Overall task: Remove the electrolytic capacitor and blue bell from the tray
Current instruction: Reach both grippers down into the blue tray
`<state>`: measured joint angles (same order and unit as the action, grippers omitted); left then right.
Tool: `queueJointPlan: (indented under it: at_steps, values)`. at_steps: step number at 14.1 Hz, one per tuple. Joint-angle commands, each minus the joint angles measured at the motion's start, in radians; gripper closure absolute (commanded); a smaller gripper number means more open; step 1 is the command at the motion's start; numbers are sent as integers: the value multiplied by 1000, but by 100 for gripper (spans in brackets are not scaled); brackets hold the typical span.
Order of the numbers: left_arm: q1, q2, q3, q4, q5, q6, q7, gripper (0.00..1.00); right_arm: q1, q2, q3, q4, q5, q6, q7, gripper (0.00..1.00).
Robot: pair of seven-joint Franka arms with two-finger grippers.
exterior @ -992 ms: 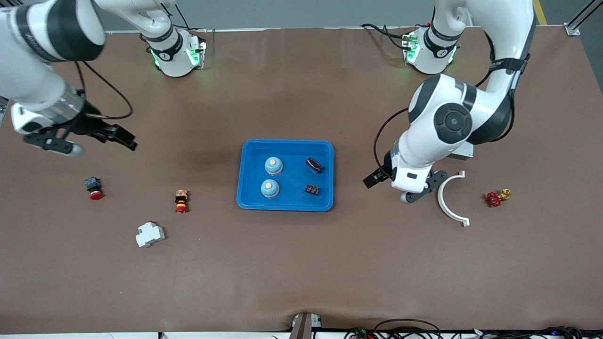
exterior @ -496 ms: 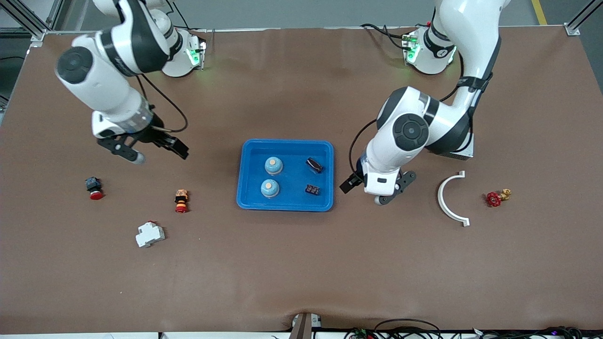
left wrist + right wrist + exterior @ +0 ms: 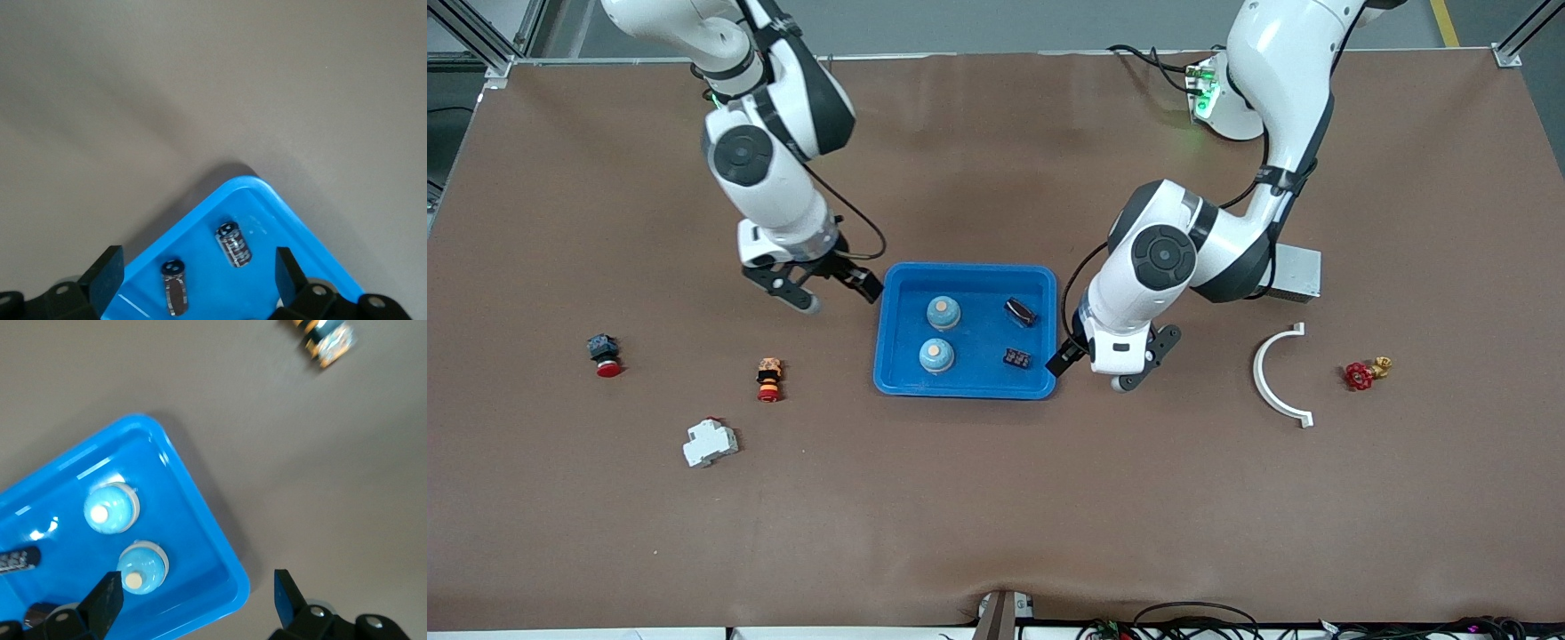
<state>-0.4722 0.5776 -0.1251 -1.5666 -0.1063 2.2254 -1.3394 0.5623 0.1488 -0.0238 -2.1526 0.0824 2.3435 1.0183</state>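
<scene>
Front view: left claw [image 3: 1087,366] and right claw [image 3: 838,295] both spread wide, empty, touching nothing, flanking blue tray [image 3: 889,356] holding bells [image 3: 943,312] and capacitors [image 3: 1020,312]

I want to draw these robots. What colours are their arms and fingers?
Both arms are glossy white with black joint bands and round black caps. Thin black cables loop beside them. The left gripper and right gripper have black fingers. Green lights glow on the bases.
</scene>
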Motion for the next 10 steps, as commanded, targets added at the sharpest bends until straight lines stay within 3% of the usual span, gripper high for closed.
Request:
queueJointPlan:
  at_steps: [1, 10]
  values:
    - [-40, 105, 13, 127, 23, 0, -105, 0, 53, 70, -15, 49, 0, -1, 61, 0]
    - [-141, 185, 16, 122, 128, 7, -293, 0, 145, 262, -15, 105, -4, 207, 215, 0]
